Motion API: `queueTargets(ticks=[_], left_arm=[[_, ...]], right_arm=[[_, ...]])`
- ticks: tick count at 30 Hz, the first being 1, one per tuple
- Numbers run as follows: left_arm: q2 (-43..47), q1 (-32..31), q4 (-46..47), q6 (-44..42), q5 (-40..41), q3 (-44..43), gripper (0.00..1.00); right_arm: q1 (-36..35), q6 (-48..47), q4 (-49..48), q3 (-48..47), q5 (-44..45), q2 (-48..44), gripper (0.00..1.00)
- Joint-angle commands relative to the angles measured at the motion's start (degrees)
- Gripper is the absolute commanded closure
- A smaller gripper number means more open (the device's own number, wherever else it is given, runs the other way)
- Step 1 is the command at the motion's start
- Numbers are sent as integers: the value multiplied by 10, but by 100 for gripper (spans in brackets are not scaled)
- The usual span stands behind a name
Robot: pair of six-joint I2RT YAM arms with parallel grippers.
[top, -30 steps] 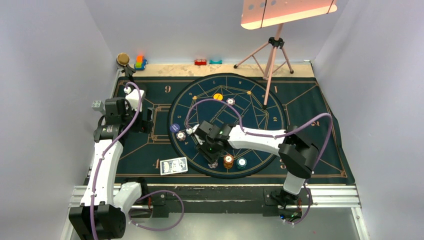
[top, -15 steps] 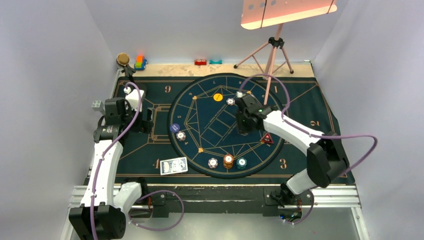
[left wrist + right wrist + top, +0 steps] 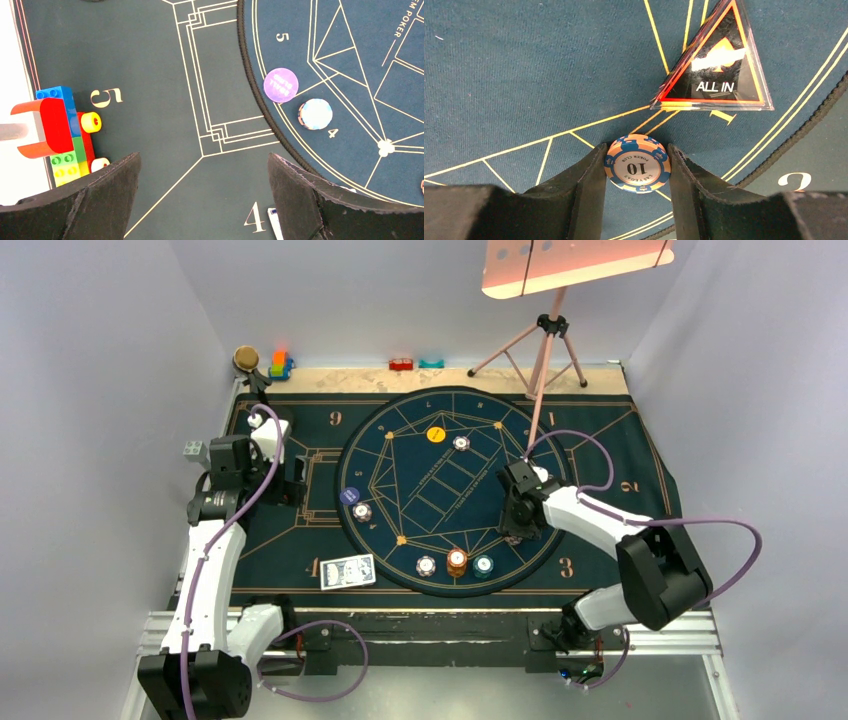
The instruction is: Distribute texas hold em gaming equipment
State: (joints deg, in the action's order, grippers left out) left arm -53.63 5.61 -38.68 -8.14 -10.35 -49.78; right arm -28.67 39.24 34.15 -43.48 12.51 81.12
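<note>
- Blue-and-white edging and a "10" mark the numbered chip [image 3: 637,164], which is clamped between the two fingers of the right gripper [image 3: 636,150]. Both fingers are pressed against its rim, and its face is turned towards the wrist camera.
- Just beyond it, the red triangular token [image 3: 714,70], lettered "ALL IN", is laid flat on the round inner field of the dark blue mat [image 3: 499,75], near the field's border. No contact between token and numbered chip is seen.
- From above, the right gripper [image 3: 517,515] is seen over the right-hand part of that round field.
- The left gripper [image 3: 203,165] is spread wide, with nothing between its fingers. It is held over the mat's left strip, beside the round field.
- Below it, a violet-blue chip [image 3: 281,85] and a pale chip [image 3: 315,114] are seen just inside the field's border, close together but apart.
- Along the field's near rim, a near white chip [image 3: 427,565], an orange chip [image 3: 457,561] and a teal chip [image 3: 484,564] are set in a row.
- Towards the far side of the field, a yellow-orange chip [image 3: 436,434] and a far white chip [image 3: 461,443] are placed near each other.
- The playing cards [image 3: 347,570] are stacked face down on the mat, outside the field at its near left.
- Toy blocks [image 3: 65,130] are seen at the mat's edge in the left wrist view.
</note>
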Motion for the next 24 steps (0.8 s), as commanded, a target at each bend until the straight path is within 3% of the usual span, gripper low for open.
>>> queueTargets(ticks=[1,4,7,11,16,19,24], left_arm=[[9,4,7,-4,-11,1,0],[9,4,7,-4,-11,1,0],[10,5,8,-4,-11,1,0],[9,4,8,-5,-10,2,0],[10,4,7,-4,-11,2,0],[8,4,8,-4,-11,2,0],[6,4,8,-5,-13,1,0]], right_arm=[[4,51,-26,11,22,-2,86],[5,51,-24,4,24,6,51],[5,41,-13,-16,23,11,34],[4,9,27,-67,40,-10,26],[-18,-35,69,-134,38,-54,23],[-72,-60,64,-156,30,-81,15],[-184,-60,64,-161,21,-75,9]])
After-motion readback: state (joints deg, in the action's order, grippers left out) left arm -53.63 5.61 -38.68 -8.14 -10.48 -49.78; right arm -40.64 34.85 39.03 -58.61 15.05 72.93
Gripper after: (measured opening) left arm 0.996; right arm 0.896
